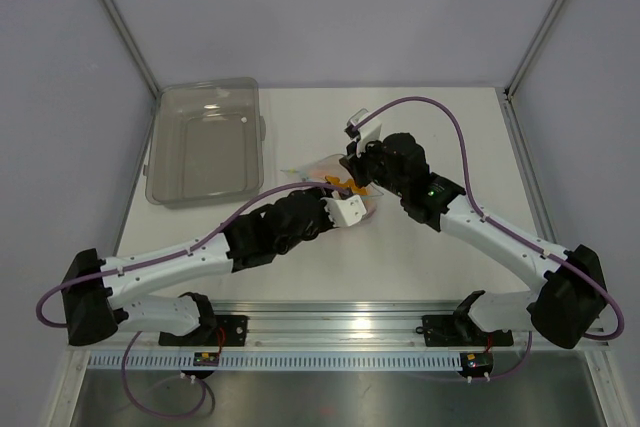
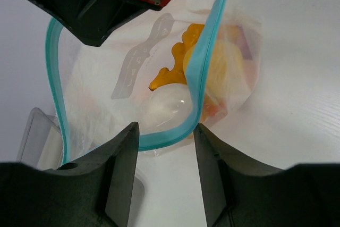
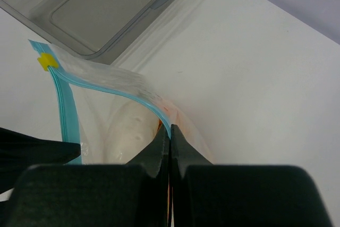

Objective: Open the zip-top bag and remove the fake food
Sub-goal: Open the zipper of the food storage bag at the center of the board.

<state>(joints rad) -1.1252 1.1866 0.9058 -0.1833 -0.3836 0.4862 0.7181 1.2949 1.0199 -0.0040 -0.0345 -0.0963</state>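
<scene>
The zip-top bag [image 1: 318, 169] lies mid-table with its mouth pulled open. My right gripper [image 3: 171, 129] is shut on the far lip of the blue zip strip [image 3: 139, 95]; a yellow slider [image 3: 48, 61] sits at the strip's end. My left gripper [image 2: 164, 131] is open, and the near lip of the strip [image 2: 169, 141] curves between its fingertips without being pinched. Inside the bag is the fake food: an orange piece [image 2: 171, 74], a pale egg-like piece [image 2: 169, 104], a yellow piece [image 2: 226, 67] and a white radish [image 3: 127, 131]. From above, the two grippers [image 1: 352, 192] meet over the bag.
A smoky-grey rectangular tray [image 1: 160, 162] stands at the back left of the table, close to the bag. The right gripper's black body [image 2: 101, 3] hangs over the bag's mouth in the left wrist view. Bare white tabletop [image 1: 440, 137] lies right of the bag.
</scene>
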